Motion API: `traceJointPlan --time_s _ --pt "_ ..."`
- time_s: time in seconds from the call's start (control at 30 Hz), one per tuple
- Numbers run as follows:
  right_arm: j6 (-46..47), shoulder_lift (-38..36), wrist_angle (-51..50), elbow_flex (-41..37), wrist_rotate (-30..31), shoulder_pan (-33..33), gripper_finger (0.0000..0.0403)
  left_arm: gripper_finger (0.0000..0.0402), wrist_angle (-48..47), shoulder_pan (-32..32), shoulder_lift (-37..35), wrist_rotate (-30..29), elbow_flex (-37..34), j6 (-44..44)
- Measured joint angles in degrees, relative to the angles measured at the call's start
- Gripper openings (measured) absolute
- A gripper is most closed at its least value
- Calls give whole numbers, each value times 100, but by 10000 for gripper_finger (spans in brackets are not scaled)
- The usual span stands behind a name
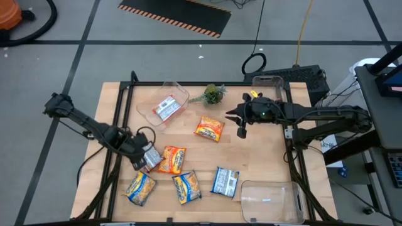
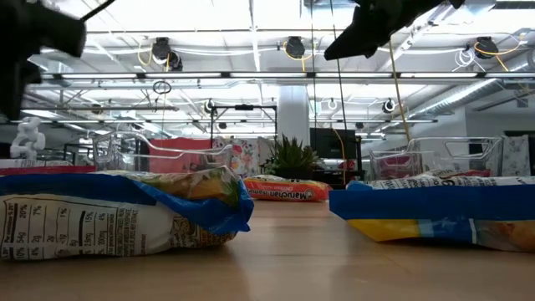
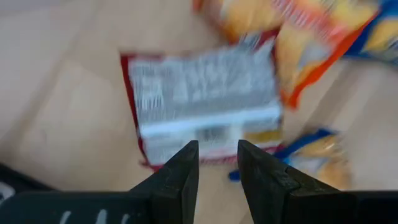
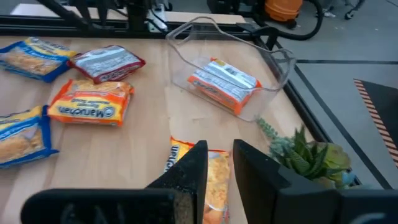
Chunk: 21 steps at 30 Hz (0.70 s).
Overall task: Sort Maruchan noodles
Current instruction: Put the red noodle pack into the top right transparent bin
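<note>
High view is showing the left gripper (image 1: 146, 158) hanging over the red-and-silver packet (image 1: 151, 157), which is lying flat on the table (image 1: 264, 157) against the near orange packet (image 1: 173, 159). From the left wrist view, its fingers (image 3: 180, 180) are standing slightly parted with nothing between them, and the red-and-silver packet (image 3: 205, 99) is lying just ahead of the tips, not yet touched. The step in hand looks like the approach to picking this packet.

The right gripper (image 1: 242, 125) is waiting raised; its fingers (image 4: 186, 177) are standing narrowly apart and empty, with the far orange packet (image 4: 208, 180) just below and beyond the tips and the clear bin (image 4: 273, 68) farther ahead, already holding one red-and-white packet (image 4: 224, 84). The plant sprig (image 4: 311, 155) is sitting beside that bin.

Next, in my judgement, the left fingers need to open wider, drop onto the crinkly packet's edge and close there without catching the orange neighbour touching it. The yellow-and-blue packets (image 1: 186, 187) and the blue-white one (image 1: 225, 181) are waiting nearer the front edge.
</note>
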Motion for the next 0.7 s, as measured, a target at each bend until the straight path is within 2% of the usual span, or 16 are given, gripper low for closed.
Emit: traceJointPlan --time_s 0.13,0.27,0.53,0.7 --pt "7 0 38 0 0 219 73 121 13 -411 4 576 -391 -819" --pt "164 0 69 0 0 419 73 144 88 -719 6 959 -784 -1436" --pt "489 0 19 0 4 845 73 225 690 -1071 148 794 -1284 -1248" --pt "506 0 -248 0 13 1121 73 256 771 -1204 502 490 -1400 -861"
